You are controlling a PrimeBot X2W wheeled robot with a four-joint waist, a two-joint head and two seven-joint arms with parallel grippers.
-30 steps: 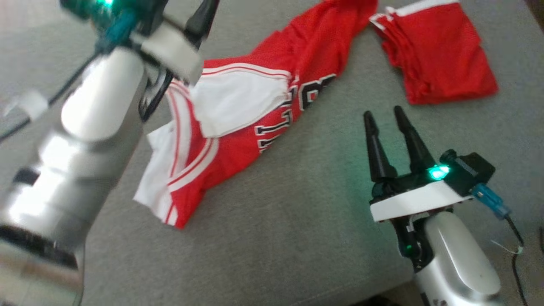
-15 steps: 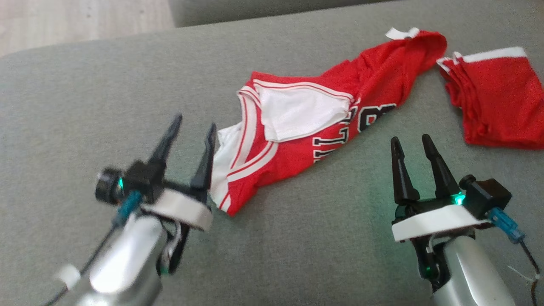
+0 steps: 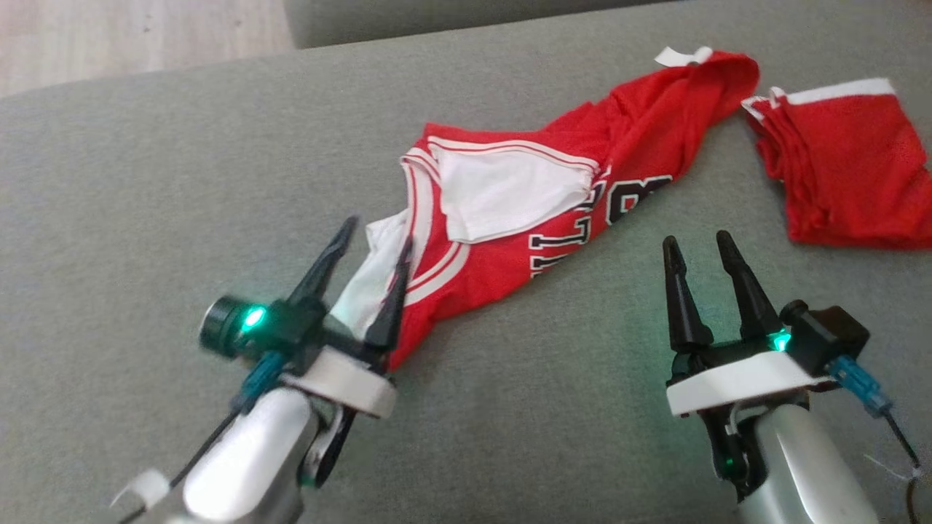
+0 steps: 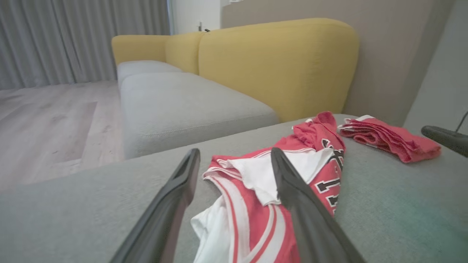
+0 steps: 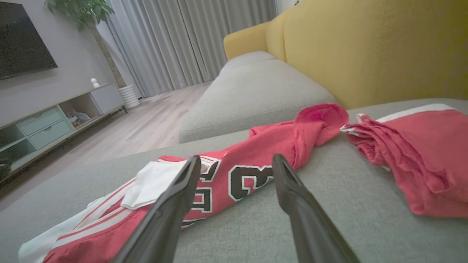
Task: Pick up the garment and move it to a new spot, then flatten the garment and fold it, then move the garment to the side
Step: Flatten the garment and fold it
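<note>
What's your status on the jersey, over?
Left gripper open, jaws straddling near end of jersey. Right gripper open, clear of it. Jersey crumpled on grey cushion, not flattened. Folded red garment off right, not obstructing.

Red jersey (image 3: 510,240): black characters with white outline across the front; the cloth is bunched, so the print reads only in part. Head view: upright strokes (image 3: 564,244) resembling "LL", then one rounded character (image 3: 633,198), "B" or "8", not determinable; no whole word legible. Right wrist view: the rounded character is cut by the fold and does not read clearly; the character just beside it is partly covered and not legible. White tag (image 3: 681,56) at the jersey's far end: print too small to read.
</note>
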